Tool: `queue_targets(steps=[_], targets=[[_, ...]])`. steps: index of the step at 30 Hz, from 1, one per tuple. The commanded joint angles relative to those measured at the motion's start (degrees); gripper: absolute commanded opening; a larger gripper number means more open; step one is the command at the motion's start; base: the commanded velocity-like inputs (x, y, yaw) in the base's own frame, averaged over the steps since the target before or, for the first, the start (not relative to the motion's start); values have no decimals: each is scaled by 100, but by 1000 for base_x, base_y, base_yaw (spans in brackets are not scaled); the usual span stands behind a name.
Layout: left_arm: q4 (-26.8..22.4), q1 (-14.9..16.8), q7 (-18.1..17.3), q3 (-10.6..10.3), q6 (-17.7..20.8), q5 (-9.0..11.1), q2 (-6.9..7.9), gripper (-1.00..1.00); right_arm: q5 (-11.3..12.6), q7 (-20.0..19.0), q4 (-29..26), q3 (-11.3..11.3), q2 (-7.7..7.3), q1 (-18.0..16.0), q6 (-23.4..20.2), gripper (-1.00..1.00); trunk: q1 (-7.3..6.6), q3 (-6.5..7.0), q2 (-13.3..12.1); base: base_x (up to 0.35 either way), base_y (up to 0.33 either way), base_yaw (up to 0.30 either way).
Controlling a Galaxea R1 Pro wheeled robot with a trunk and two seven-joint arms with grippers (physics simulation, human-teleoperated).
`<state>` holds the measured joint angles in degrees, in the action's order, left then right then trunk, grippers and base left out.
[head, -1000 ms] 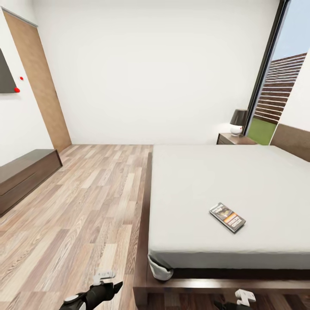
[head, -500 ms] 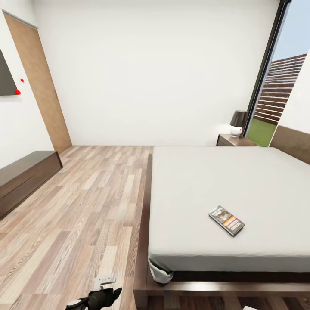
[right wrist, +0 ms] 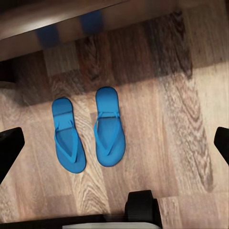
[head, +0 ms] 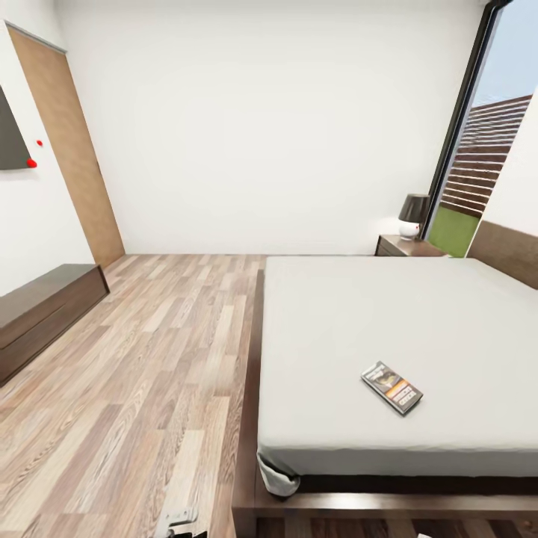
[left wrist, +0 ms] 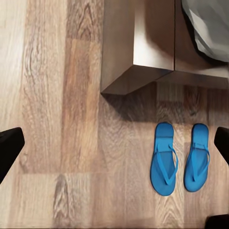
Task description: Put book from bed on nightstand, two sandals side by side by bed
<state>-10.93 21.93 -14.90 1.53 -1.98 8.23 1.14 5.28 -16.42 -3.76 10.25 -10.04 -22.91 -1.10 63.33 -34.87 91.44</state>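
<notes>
White walls and a light wood-plank floor (head: 134, 373) make up the bedroom, with a brown wood panel (head: 71, 149) at the upper left of the head view and a tall dark-framed window (head: 489, 134) at the upper right. A long low dark cabinet (head: 41, 314) stands along the left edge.

Over the right half of that view spreads the bed (head: 388, 336), its pale mattress flat on a dark brown frame. On the mattress, lower right of centre, lies the book (head: 392, 388), flat and turned at an angle, cover up with an orange band showing. Beyond the far corner of the bed, beside the window, stands the nightstand (head: 407, 245) with a dark-shaded lamp (head: 413, 213) on it.

At the bottom edge of the head view a small part of the left end effector (head: 181, 519) peeks in, over the floor just left of the bed frame's corner.

From the left wrist view, the two sandals (left wrist: 180, 158) lie on the floor side by side, close but apart, below the corner of the bed frame. Its dark fingertips (left wrist: 8, 148) sit at opposite edges of the frame, spread wide with nothing between them.

Seen from the right wrist, the sandals (right wrist: 88, 134) lie parallel on the planks near the frame, and the right end effector's fingertips (right wrist: 9, 145) likewise stand far apart, holding nothing.
</notes>
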Motion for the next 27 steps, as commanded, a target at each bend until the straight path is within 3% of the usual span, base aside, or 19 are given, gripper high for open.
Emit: queue_targets(steps=[1,20,27], targets=[[39,4,-31,14,-13,38,2,100,54,-25,3,12,-1,-3,-12,100,-23,13,-39,0,0,0],[187,4,-31,14,-40,45,-8,100,61,-25,6,12,2,-2,-13,100,-441,354,-801,0,0,0],[188,4,-31,14,-40,54,-8,100,61,-28,6,12,2,-3,-13,100,-441,354,-801,0,0,0]])
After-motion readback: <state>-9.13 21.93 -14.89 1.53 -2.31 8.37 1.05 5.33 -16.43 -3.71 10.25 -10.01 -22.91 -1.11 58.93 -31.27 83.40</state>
